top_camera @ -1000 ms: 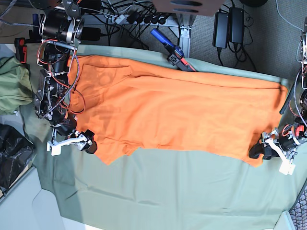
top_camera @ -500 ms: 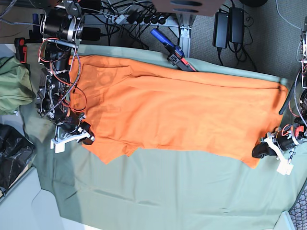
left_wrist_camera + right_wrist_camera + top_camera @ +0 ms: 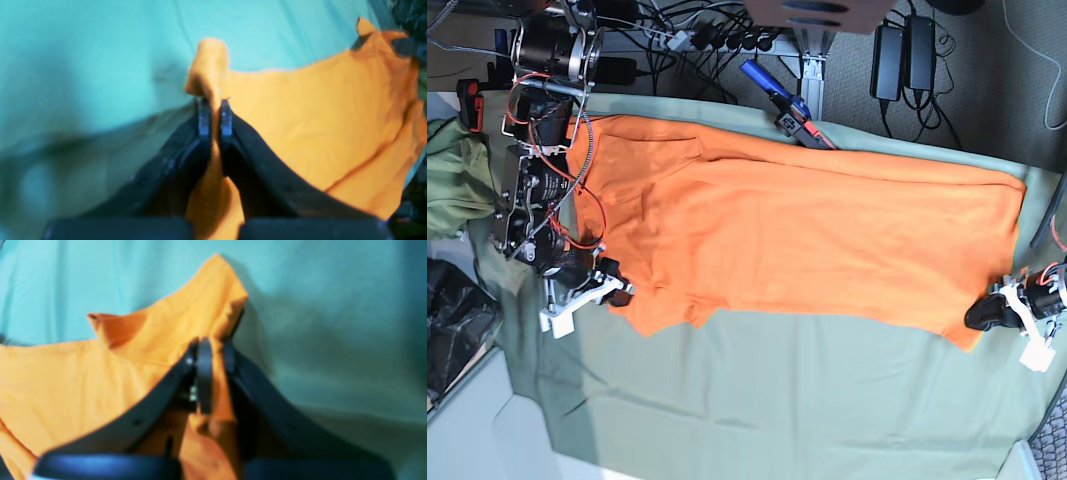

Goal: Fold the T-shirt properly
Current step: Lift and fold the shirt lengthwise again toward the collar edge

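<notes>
The bright orange T-shirt (image 3: 807, 240) lies spread across the grey-green table cloth (image 3: 787, 400), long side left to right. My left gripper (image 3: 983, 316) is at the shirt's near right corner, shut on a pinch of orange fabric (image 3: 207, 70); its fingers (image 3: 204, 116) clamp the cloth between them. My right gripper (image 3: 617, 291) is at the shirt's near left corner, shut on the orange fabric (image 3: 213, 316), which bunches up between its fingers (image 3: 204, 373). The white label is hidden.
An olive-green garment (image 3: 452, 185) lies at the far left edge. A black bag (image 3: 452, 320) sits below it. Cables, power bricks (image 3: 902, 55) and a blue tool (image 3: 777, 100) lie beyond the table's far edge.
Both grippers have shut on the shirt's near corners and moved up a little. The shirt's near edge looks much the same.
</notes>
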You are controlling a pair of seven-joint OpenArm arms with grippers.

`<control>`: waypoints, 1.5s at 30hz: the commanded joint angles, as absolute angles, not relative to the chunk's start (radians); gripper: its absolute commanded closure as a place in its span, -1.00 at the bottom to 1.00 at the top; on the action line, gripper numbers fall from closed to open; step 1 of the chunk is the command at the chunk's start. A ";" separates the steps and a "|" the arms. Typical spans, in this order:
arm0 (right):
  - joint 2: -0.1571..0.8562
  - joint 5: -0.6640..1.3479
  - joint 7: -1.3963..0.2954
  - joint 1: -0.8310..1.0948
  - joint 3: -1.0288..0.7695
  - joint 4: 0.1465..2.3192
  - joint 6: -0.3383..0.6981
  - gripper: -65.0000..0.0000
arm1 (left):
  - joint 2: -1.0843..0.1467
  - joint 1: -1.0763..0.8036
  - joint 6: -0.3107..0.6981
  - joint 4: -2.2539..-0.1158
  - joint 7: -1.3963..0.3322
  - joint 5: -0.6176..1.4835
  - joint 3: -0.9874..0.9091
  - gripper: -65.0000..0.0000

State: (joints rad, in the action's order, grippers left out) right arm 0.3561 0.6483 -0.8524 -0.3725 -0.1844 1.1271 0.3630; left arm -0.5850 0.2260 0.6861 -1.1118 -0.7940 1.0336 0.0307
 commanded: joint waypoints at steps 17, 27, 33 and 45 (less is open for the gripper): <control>0.504 0.699 -0.839 -0.044 -0.278 1.481 0.408 1.00 | -0.689 0.053 0.698 -1.335 -0.845 1.086 0.023 1.00; 0.501 0.707 -0.834 0.072 -0.350 1.522 0.408 1.00 | -0.704 -0.015 0.698 -1.402 -0.884 1.100 0.023 1.00; 0.498 0.688 -0.834 0.099 -0.350 1.513 0.408 0.45 | -0.704 -0.020 0.698 -1.402 -0.895 1.103 0.023 1.00; 0.498 0.636 -0.812 0.125 -0.367 1.525 0.408 -0.33 | -0.700 -0.020 0.698 -1.402 -0.895 1.104 0.023 1.00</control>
